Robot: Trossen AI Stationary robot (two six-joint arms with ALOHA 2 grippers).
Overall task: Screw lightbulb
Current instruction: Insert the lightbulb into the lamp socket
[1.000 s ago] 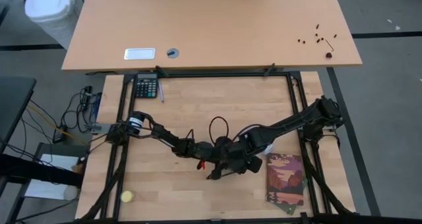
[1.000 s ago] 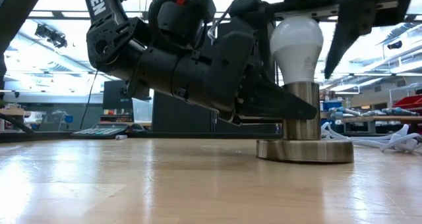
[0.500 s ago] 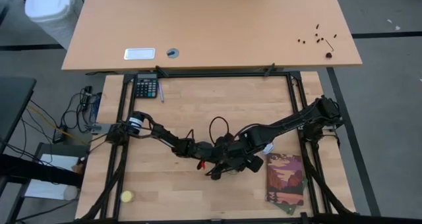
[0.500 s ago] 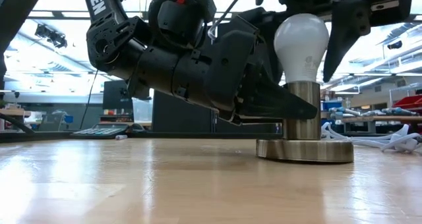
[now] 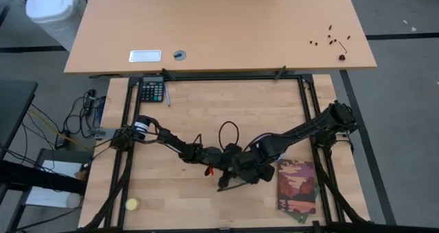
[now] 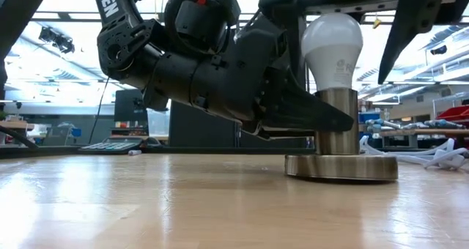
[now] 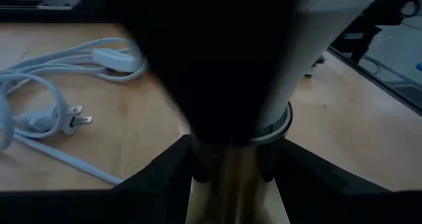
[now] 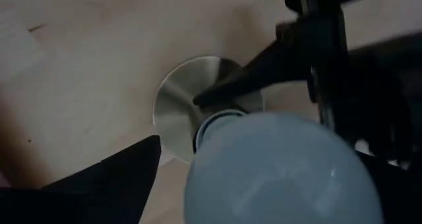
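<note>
The white lightbulb [image 6: 332,47] stands upright with its screw end in the brass socket [image 6: 337,121], which rises from a round metal disc [image 6: 341,168] resting flat on the wooden table. My left gripper [image 7: 231,184] reaches in level and is shut on the socket. My right gripper [image 6: 341,55] hangs above, pointing down, open, with a finger [image 6: 407,29] standing on either side of the bulb [image 8: 283,171] and clear of it. In the high view both arms cover the bulb. My left gripper pinches the socket's upright brass stem [image 7: 231,174] between its two fingers [image 7: 165,174], just below the bulb's neck. The fingers come in level from the table's left side and lie across the stem. The socket stands upright with its disc [image 8: 178,102] flat on the table.
A white power cord [image 7: 46,105] lies coiled on the table beyond the socket. A picture book [image 5: 297,186] lies to the right of the grippers, a yellow ball [image 5: 132,204] near the front left corner, a calculator [image 5: 151,90] at the far left.
My right gripper opened wider, and its fingers now stand farther from the glass. The bulb stays upright in the socket.
</note>
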